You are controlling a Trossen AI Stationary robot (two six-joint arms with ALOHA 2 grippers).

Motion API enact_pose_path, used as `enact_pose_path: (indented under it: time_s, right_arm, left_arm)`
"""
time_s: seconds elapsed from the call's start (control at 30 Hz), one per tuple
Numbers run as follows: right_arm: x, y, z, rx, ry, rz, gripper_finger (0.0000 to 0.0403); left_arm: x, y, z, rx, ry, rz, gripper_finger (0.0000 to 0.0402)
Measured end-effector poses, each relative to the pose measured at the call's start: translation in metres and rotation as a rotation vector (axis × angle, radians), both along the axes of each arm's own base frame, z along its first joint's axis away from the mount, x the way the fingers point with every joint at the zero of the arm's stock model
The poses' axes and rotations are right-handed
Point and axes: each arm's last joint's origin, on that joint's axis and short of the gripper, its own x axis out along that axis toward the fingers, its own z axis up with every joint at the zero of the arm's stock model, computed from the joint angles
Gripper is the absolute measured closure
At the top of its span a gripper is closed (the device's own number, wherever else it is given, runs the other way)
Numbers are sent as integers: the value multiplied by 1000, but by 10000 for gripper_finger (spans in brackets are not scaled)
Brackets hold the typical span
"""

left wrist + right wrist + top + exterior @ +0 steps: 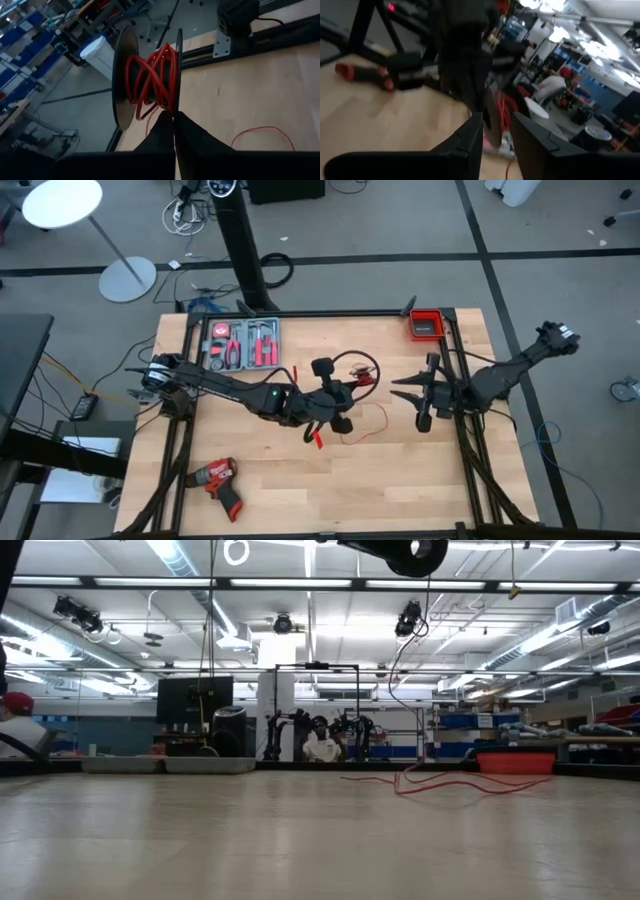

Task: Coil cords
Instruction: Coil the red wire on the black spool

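Spool [150, 80] of red wire [152, 75] is being pinched by left gripper [173, 117]; right gripper [496, 131] fingers are being held apart, empty.

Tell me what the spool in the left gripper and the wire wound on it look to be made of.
The spool looks like dark, matte plastic: thin flat black discs, no metallic glint, though painted metal can't be ruled out. The red wire looks plastic-insulated: smooth bright red with a slight sheen, bending in loose loops. The left gripper is shut on the spool's rim.
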Motion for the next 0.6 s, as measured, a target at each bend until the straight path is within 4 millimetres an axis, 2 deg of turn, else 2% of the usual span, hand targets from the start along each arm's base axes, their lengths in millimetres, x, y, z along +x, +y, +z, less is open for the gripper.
enact_pose_path:
  time_s: [0.3, 0.6]
  right_arm:
    - [-6, -12, -18, 72, 155, -79, 303]
    - [4, -29, -37, 144, 229, -70, 305]
  left_arm:
    - [0, -7, 3, 118, 49, -76, 401]
    - [3, -14, 11, 102, -33, -141, 401]
